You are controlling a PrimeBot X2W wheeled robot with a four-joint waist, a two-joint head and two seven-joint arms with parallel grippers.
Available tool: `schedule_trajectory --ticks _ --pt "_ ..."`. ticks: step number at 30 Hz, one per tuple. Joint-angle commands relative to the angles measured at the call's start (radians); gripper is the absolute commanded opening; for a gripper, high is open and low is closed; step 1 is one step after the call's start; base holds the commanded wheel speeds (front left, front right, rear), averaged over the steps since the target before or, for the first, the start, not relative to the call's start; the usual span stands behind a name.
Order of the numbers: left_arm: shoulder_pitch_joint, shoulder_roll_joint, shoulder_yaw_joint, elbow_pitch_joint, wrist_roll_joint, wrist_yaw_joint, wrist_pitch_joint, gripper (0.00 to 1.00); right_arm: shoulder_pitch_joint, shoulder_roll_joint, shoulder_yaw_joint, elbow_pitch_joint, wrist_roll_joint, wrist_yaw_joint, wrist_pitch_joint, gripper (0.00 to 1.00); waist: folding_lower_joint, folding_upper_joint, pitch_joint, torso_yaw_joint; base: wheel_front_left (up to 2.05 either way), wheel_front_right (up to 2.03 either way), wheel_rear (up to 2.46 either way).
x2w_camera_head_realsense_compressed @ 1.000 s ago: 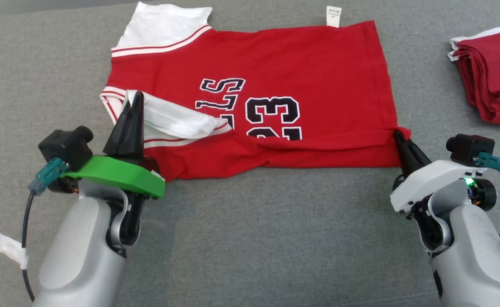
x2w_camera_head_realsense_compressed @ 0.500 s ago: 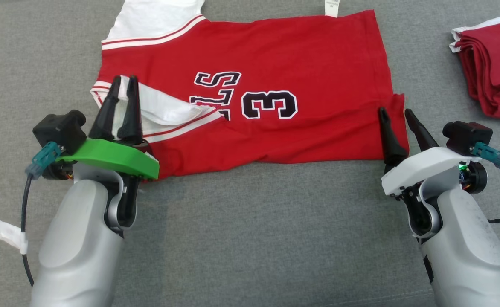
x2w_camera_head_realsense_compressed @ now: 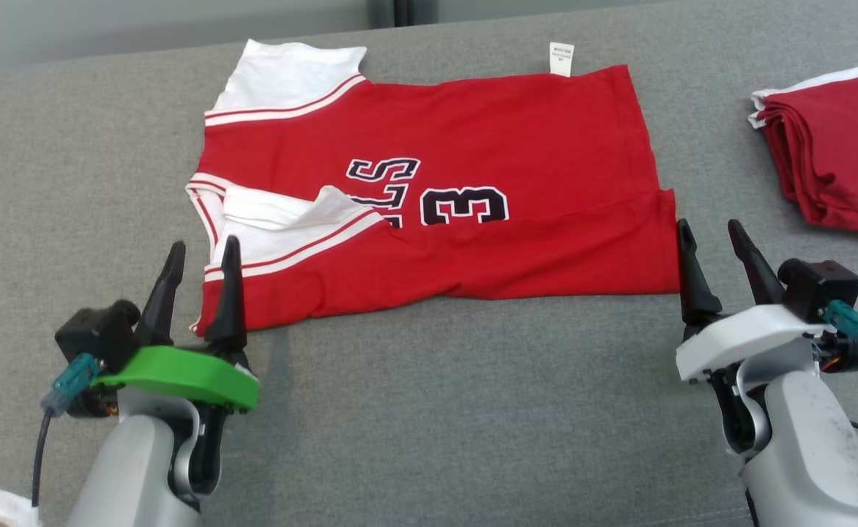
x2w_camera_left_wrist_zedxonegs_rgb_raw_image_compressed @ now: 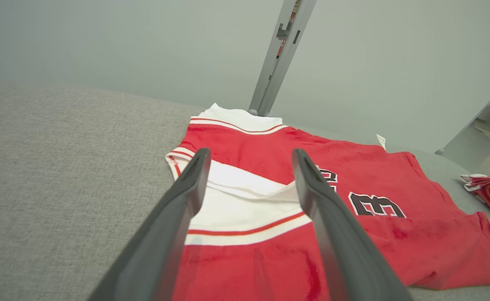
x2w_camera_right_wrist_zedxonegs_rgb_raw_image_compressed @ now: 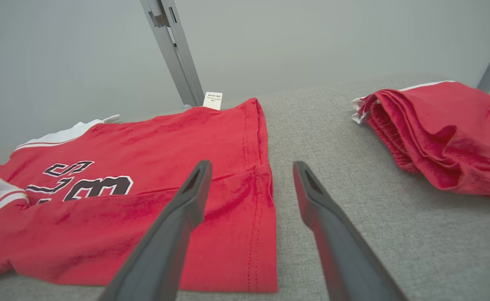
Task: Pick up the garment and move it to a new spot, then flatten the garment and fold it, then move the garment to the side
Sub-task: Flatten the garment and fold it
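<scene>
Folding is under way, I judge: the jersey (x2w_camera_head_realsense_compressed: 473,168) lies half-folded, well apart from the folded pile (x2w_camera_head_realsense_compressed: 839,161). My right gripper (x2w_camera_head_realsense_compressed: 708,223), at the hem nearer the pile, and left gripper (x2w_camera_head_realsense_compressed: 206,245), at the farther end, both gape empty. Next: pinch both corners.

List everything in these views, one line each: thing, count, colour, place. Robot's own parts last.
jersey: one, red with white sleeves and black lettering, middle of the surface, near side folded over
tag: one, white, jersey's far edge
pile: one, folded, dark red with white trim, far right, apart from the jersey
surface: one, grey fabric, under everything
posts: two, grey metal, behind the surface
left gripper: one, dark fingers, green mount, open, jersey's near left corner
right gripper: one, dark fingers, white mount, open, jersey's near right corner
</scene>
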Motion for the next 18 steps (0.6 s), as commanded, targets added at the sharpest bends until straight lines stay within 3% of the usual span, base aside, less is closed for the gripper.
schedule_trajectory --ticks 1,9,18 --pt "0.037 0.011 0.007 0.005 -0.013 -0.001 0.015 1.00 0.033 -0.003 -0.004 -0.011 -0.011 -0.001 -0.003 1.00 0.0000 0.0000 -0.052 0.003 0.00 0.00 0.00" --pt "0.159 0.035 0.036 0.021 -0.101 0.052 0.185 1.00 0.128 -0.003 0.025 -0.075 -0.021 -0.001 0.038 1.00 0.0000 0.0000 -0.093 -0.004 0.00 0.00 0.00" --pt "0.125 0.008 0.046 0.046 -0.174 0.062 0.277 1.00 0.134 -0.003 0.045 -0.121 -0.028 -0.001 0.100 1.00 0.0000 0.0000 -0.046 -0.029 0.00 0.00 0.00"
